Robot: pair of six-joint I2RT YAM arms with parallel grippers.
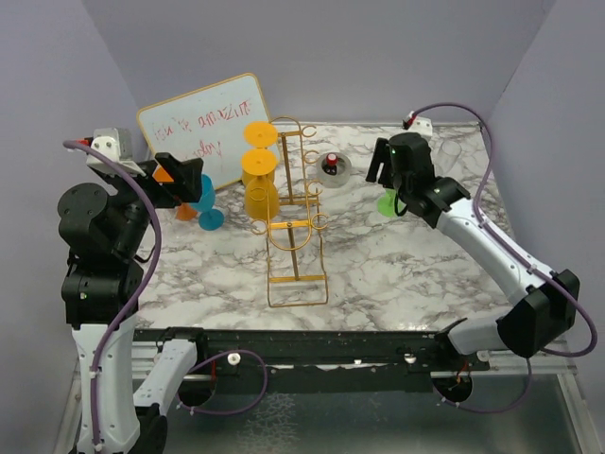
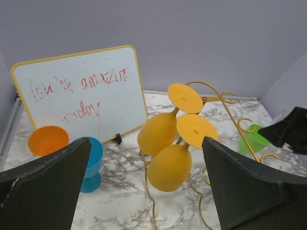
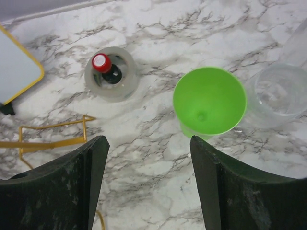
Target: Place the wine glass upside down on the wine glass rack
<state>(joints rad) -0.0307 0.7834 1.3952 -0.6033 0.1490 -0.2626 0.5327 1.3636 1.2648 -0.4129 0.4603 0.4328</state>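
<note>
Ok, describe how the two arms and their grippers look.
The left arm and right arm both have glossy white links between bulky black joint housings, with a purple cable looping along each. The left gripper and right gripper have broad, flat matt-black fingers, scuffed at the edges. An orange wine glass beyond shows between the left gripper's fingers.

Wine glass rack (image 1: 291,225): thin gold wire, ladder-like central post, loop hooks on both sides, rectangular wire base. It stands upright at mid-table (image 1: 397,270), base toward the near edge.

Two yellow wine glasses (image 2: 169,167) hang upside down on its left side, one above the other, feet up.

Green wine glass (image 3: 209,100): opaque lime green, upright, mouth up, empty. It stands right of the rack, well apart from it, toward the table's far right corner.
</note>
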